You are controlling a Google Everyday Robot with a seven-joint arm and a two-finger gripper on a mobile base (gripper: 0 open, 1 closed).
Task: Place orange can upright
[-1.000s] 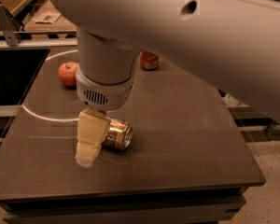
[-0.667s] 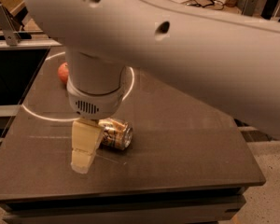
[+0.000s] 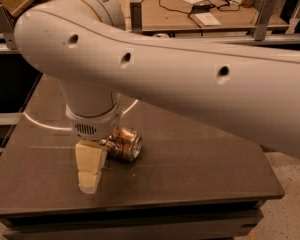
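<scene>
Currently my end effector [image 3: 92,169] hangs low, tip close to dark surface [image 3: 200,169], just beside can [image 3: 126,144]. Can lies on side, mid-surface. Cannot tell whether grip is clenched or released. Low stance likely for seizing can, then righting it.

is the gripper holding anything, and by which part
Cannot tell: the gripper is at the table beside the orange can lying on its side; contact is hidden.
</scene>
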